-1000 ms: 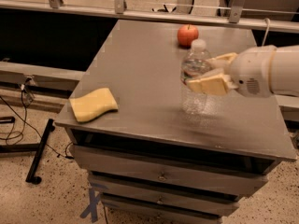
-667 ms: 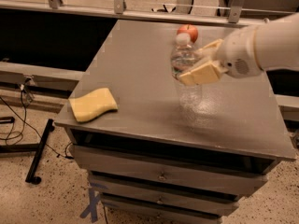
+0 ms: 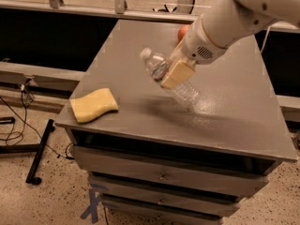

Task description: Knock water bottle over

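Note:
The water bottle is a clear ribbed bottle with a white cap. It leans far to the left over the grey table, with its cap up and to the left and its base still near the tabletop. My gripper, tan at its tip, comes in from the upper right on a white arm. It lies against the bottle's middle and leaves much of the label band showing.
A yellow sponge lies near the table's front left corner. A red apple sits at the back, mostly hidden behind the arm. The table stands on drawers, with cables and a black stand leg on the floor at left.
The bottle stood upright a second ago and now tips steeply to the left. My gripper and arm have swept left with it.

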You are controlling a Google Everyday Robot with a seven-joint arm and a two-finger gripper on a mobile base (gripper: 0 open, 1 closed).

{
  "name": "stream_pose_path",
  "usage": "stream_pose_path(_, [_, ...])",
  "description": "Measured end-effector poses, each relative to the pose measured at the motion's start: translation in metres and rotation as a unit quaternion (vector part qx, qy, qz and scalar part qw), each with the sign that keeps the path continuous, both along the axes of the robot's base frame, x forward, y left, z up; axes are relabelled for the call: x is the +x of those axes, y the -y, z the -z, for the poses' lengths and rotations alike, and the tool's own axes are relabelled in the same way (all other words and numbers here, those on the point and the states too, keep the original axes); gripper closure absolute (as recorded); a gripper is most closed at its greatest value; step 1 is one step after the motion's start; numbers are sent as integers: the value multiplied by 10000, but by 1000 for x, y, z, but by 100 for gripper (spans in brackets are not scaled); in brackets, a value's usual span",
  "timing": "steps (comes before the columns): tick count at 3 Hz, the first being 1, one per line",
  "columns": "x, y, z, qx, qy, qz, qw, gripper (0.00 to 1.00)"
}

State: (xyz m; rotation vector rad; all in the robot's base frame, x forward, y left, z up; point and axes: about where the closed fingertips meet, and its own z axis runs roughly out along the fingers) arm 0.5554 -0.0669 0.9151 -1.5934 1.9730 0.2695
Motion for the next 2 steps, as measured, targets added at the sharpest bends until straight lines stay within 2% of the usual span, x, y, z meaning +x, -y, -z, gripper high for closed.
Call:
stream_pose_path(1, [15,-4,28,-835,-155,-194,9962,100])
stream_pose_path(2, [26,-7,48,-1271,-289,-188,9913,100])
